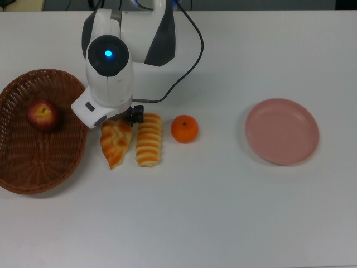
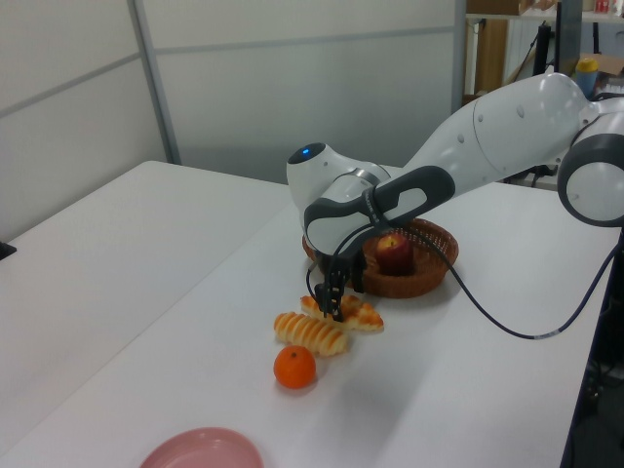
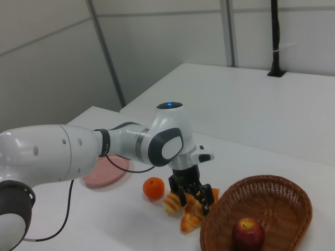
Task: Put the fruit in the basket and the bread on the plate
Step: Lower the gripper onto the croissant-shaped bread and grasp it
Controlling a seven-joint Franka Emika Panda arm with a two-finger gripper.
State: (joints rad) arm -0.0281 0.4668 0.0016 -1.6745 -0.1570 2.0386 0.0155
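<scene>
In the left view, the pink plate (image 2: 200, 450) is found nearest, at the bottom edge, and nothing is carried on it. It is set well apart from the food, so any loaf must be carried across an open stretch of table (image 2: 146, 292); no obstacle is seen on that route.

Next comes the mandarin (image 2: 294, 368), resting on the table just beside the ribbed loaf (image 2: 310, 332). The ribbed loaf lies flat, side by side with the braided loaf (image 2: 363, 314); whether the two touch cannot be told. Little room is therefore left on that flank for a finger.

The gripper (image 2: 334, 307) is lowered over the end of the braided loaf nearer the arm. In the right view its fingers are spread, one to each side of that loaf, and nothing is clasped. This loaf is judged to be the item selected for the plate. The braided loaf's other flank faces the basket (image 2: 439, 255), whose rim lies near.

Farthest, the apple (image 2: 394, 253) is seen inside the basket, so half of the fruit step is judged complete. Ample room remains in the basket for the mandarin.
</scene>
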